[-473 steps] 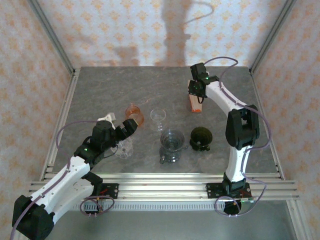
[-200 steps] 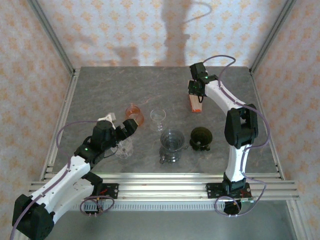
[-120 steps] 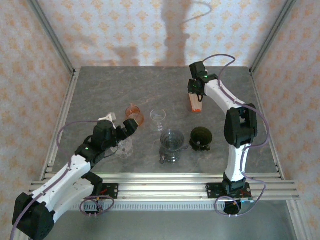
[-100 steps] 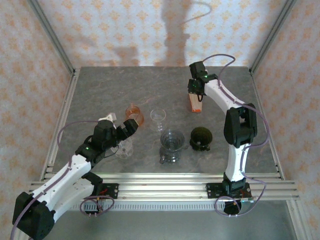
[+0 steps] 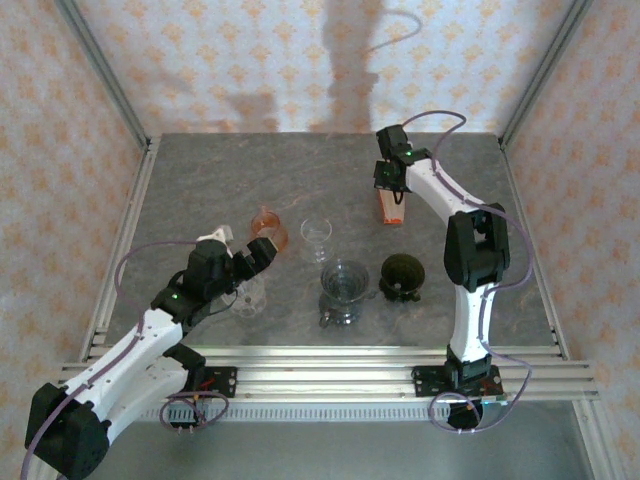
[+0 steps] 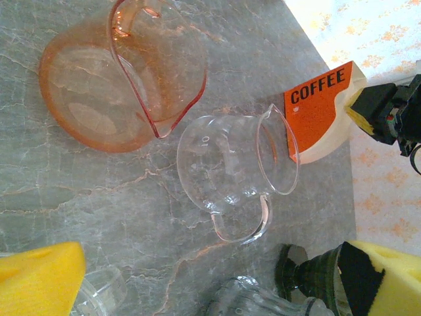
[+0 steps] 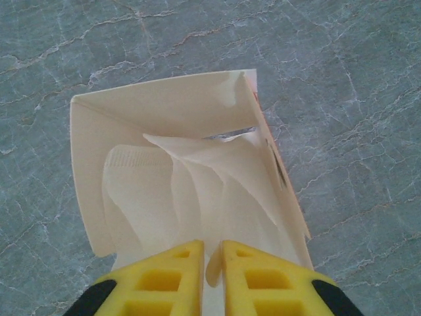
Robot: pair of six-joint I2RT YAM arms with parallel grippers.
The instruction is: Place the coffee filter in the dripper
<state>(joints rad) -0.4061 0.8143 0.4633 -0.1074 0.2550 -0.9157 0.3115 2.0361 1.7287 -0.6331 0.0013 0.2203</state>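
**Now closing on a filter at the box**

Your right end effector is at the far side of the tabletop, poised over the open top of the filter box. Its yellow fingertips are drawn almost together, and the edge of a coffee filter runs into the narrow slit between them, but they are not yet clamped on that paper. The filter sits inside the box with the other folded filters (the pale sheets fan out side by side).

In the overhead view the box stands upright, orange face with the word COFFEE, well apart from the dripper, the clear ribbed piece near the middle of the tabletop. Just to the right of the dripper is a dark green cone-shaped vessel.

Your left end effector is spread wide and grips nothing. It hangs near the orange glass pitcher and the clear glass pitcher, which lie next to each other on the stone surface. A further clear glass piece sits just below the left end effector.
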